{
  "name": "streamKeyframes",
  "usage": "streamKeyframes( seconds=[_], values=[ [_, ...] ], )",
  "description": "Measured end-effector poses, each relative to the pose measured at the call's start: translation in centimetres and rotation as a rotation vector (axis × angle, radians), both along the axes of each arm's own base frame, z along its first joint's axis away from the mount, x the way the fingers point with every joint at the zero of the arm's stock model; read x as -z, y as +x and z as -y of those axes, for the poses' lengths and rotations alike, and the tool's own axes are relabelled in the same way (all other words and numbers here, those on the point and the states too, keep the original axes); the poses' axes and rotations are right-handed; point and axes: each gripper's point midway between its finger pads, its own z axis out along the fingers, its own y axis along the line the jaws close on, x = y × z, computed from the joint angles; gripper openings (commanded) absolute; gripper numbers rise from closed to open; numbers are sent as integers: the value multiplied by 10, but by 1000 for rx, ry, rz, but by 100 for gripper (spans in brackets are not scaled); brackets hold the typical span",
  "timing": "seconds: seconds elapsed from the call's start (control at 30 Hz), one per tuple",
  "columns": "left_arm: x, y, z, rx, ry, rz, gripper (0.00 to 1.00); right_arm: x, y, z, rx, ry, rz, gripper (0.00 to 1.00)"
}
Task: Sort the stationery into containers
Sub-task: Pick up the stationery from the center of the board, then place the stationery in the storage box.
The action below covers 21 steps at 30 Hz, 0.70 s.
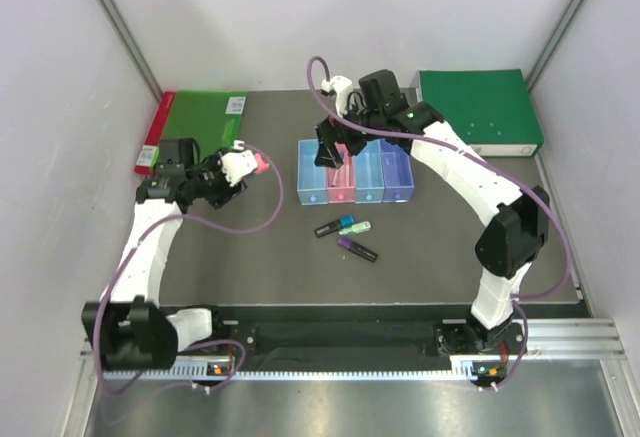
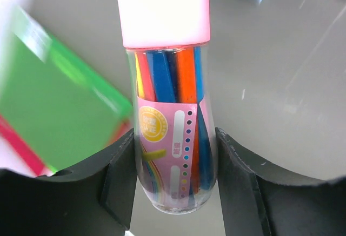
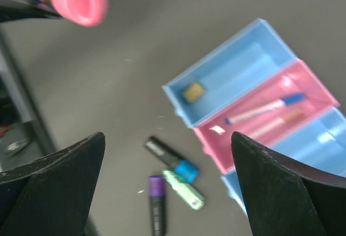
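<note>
You see four joined bins [image 1: 355, 172] and three markers [image 1: 347, 236] at frame centre. Only your right wrist view shows two pens [image 3: 265, 108] in the pink bin, right gripper [image 3: 167, 182] fingers apart. Left gripper [image 2: 175, 179] clamps the pink-capped tube [image 2: 168, 101].

A robot lab test cell is showing here: plain white panels are walling in a dark grey counter [image 1: 250, 257] on three sides, metal struts are running up the corners, and two white arms are sitting bolted to an aluminium rail [image 1: 560, 342] along the near edge, purple cables looping off them.
</note>
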Motion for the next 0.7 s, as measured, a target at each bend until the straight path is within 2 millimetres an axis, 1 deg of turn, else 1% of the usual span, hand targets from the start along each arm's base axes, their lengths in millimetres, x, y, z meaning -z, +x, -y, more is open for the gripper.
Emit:
streamKeyframes(
  seconds=[0.03,0.07,0.17,0.23,0.27,0.4,0.57,0.7],
  values=[
    [-12,-2,9,29,-4,41,0,-5,-6,-3,-28,22,-7,100],
    [-25,-6,23,73,-11,86,0,-10,-13,-6,-60,45,-18,100],
    [-56,-18,70,220,-38,177,0,-22,-26,-12,-123,91,-42,100],
    [-68,-25,94,288,-49,202,0,-31,-32,-17,-160,121,-49,100],
    [-72,-27,101,302,-44,212,0,-32,-34,-17,-169,122,-49,100],
    [-81,-26,116,323,-16,240,0,-44,-50,-20,-218,156,-68,100],
    [-80,-21,136,361,-2,247,0,-61,-72,-26,-278,189,-52,99],
    [-76,-20,145,379,6,245,0,-68,-86,-24,-306,195,-32,100]
  ],
)
